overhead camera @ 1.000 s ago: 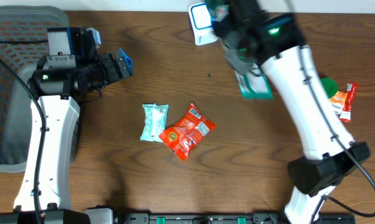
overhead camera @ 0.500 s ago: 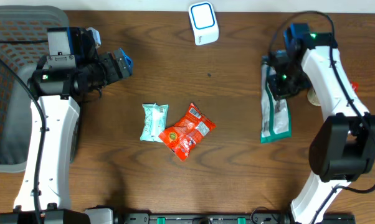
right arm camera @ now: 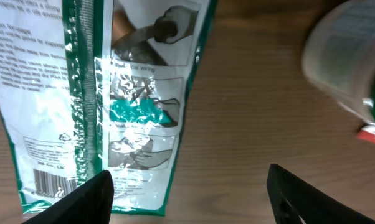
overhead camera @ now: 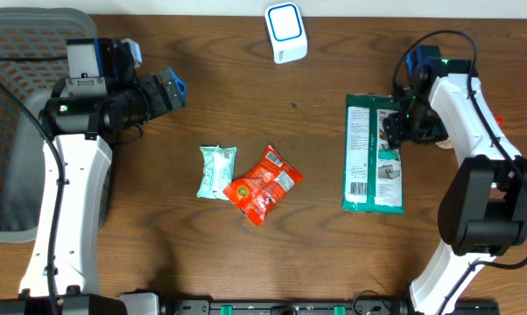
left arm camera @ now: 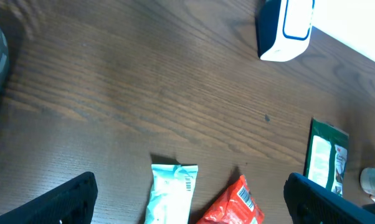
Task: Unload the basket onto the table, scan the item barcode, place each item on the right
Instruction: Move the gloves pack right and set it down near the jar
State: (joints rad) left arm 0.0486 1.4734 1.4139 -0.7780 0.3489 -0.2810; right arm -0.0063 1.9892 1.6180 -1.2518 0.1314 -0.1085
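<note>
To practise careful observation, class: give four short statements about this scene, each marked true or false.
The green pouch lies flat on the table. True.
The red snack bag lies on the green pouch. False: it lies beside the pale blue packet, apart from the pouch.
The left fingers grip the pale blue packet. False: they stand open, holding nothing.
The white scanner sits near the table's far edge. True.

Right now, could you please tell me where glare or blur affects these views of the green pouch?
Right wrist view: glare streaks the glossy green-and-white plastic pouch along its seam, the barcode at lower left unaffected; the pale round container at upper right is out of focus. Overhead view: evenly lit, sharp.
</note>
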